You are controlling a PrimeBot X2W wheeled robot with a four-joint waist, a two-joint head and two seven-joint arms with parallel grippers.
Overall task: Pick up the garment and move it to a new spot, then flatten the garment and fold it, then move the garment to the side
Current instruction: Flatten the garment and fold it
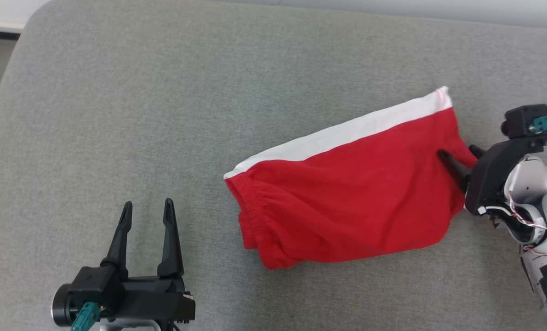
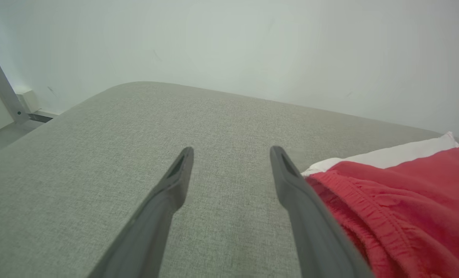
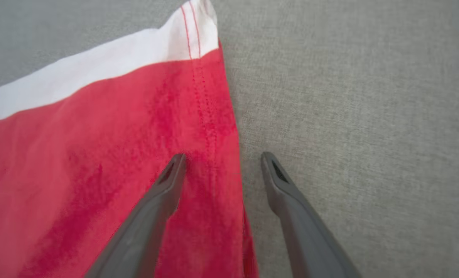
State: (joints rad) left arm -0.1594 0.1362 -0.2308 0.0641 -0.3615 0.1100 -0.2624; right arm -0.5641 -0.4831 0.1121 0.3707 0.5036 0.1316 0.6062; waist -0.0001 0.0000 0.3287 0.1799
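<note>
Red garment point(image 1: 347, 202) with a white band lies folded, right of centre on the grey fabric surface point(image 1: 163, 92). Your right gripper point(image 1: 457, 151) is at its right hem, jaws spread, one finger over red cloth, the other over bare surface, pinching nothing. Your left gripper point(image 1: 147, 206) has its jaws spread and empty, near the waistband end, not touching.

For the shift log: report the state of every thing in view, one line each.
red shorts: lying flat on the grey cushion, apparently folded in half.
left gripper: jaws open, empty, apart from the shorts.
right gripper: jaws open, astride the shorts' hem edge.
</note>
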